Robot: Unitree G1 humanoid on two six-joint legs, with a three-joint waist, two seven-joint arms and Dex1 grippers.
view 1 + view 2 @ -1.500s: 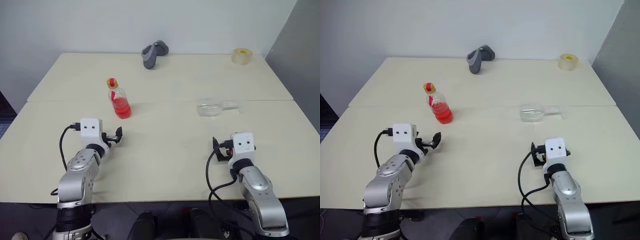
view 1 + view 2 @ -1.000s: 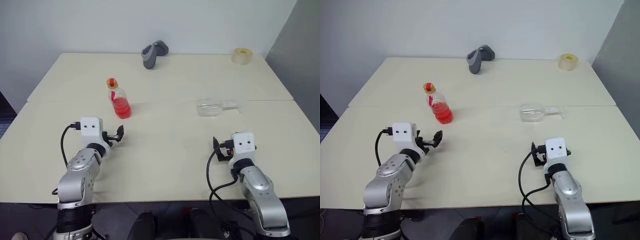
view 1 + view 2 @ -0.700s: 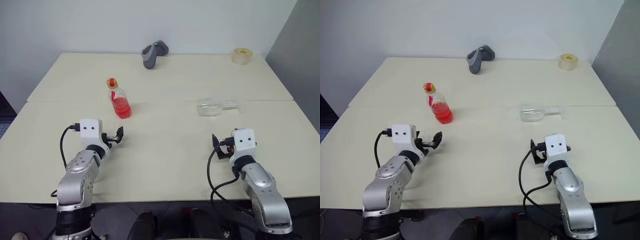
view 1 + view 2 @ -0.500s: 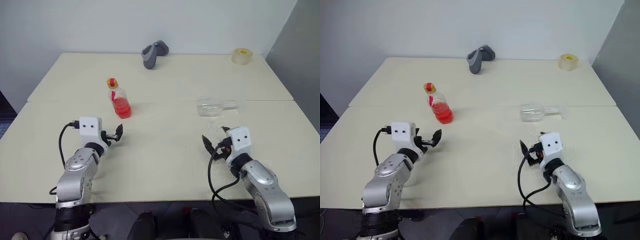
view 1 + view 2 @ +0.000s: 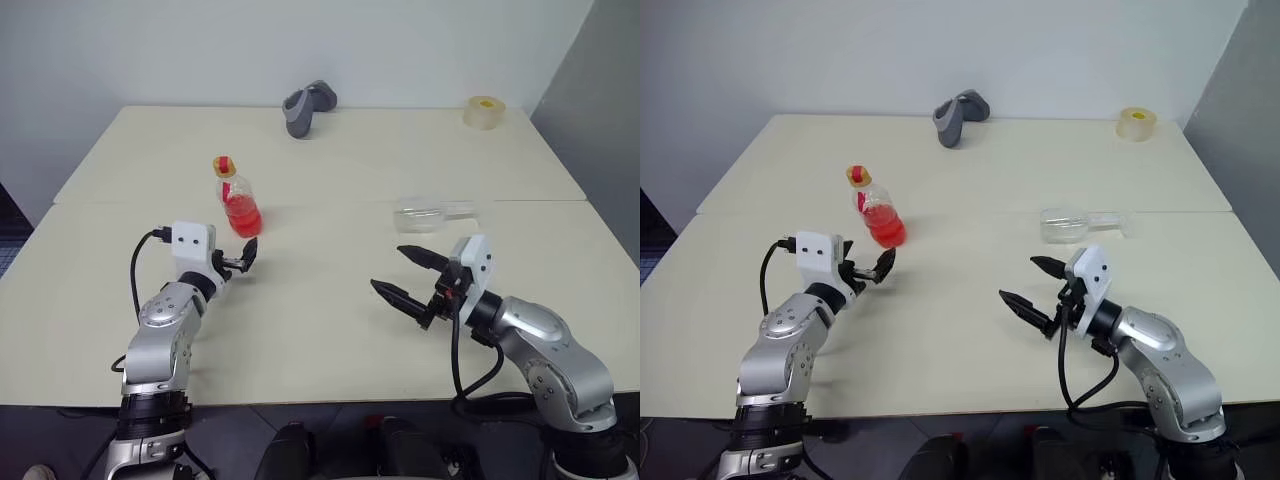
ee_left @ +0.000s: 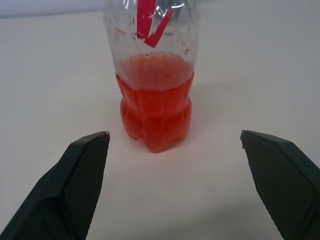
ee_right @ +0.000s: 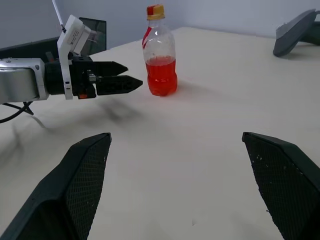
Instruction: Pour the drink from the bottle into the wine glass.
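Cream surface (image 5: 330, 160) of two butted tabletops against a pale wall. Bottle (image 5: 238, 198) of red drink (image 5: 243, 216) stands upright, just ahead of the splayed, empty left gripper (image 5: 246, 256). Wine glass (image 5: 424, 215), apparently on its side, lies beyond the wide-open, empty right gripper (image 5: 400, 275).

A lab-like room: bare cream table (image 5: 330, 330) against a blank white wall (image 5: 200, 50).
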